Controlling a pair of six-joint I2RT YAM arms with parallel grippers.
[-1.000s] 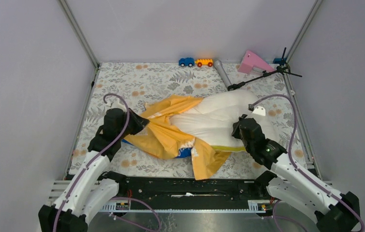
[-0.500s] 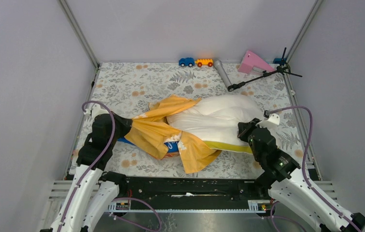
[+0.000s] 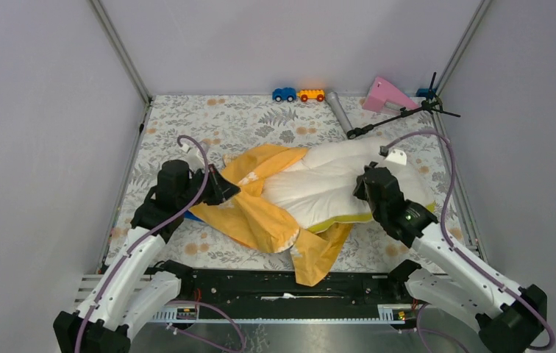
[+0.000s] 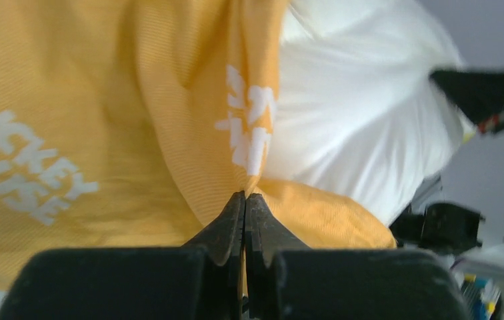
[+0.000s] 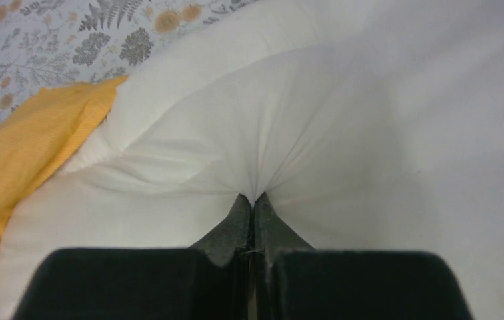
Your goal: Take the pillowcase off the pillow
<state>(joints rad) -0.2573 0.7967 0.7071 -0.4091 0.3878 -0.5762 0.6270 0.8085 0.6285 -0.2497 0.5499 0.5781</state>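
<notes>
The orange-yellow pillowcase (image 3: 260, 213) with white lettering lies bunched on the left half of the white pillow (image 3: 326, 184) at mid-table. Its loose end hangs over the near table edge. My left gripper (image 3: 232, 193) is shut on a fold of the pillowcase (image 4: 189, 133), the fabric pinched at the tips of the left gripper (image 4: 245, 195). My right gripper (image 3: 363, 193) is shut on the pillow's white cloth (image 5: 289, 120), which puckers into the tips of that right gripper (image 5: 253, 197). A yellow strip (image 3: 341, 218) shows along the pillow's near edge.
A floral mat (image 3: 209, 125) covers the table. At the back stand a blue toy car (image 3: 284, 94), an orange toy car (image 3: 310, 95), a grey cylinder (image 3: 339, 112), a pink wedge (image 3: 385, 94) and a black stand (image 3: 400, 114). Grey walls close in both sides.
The left gripper has swung left and come back right with the pillowcase. The right gripper pulled toward the near right, then returned. More pillowcase now hangs over the near edge.
</notes>
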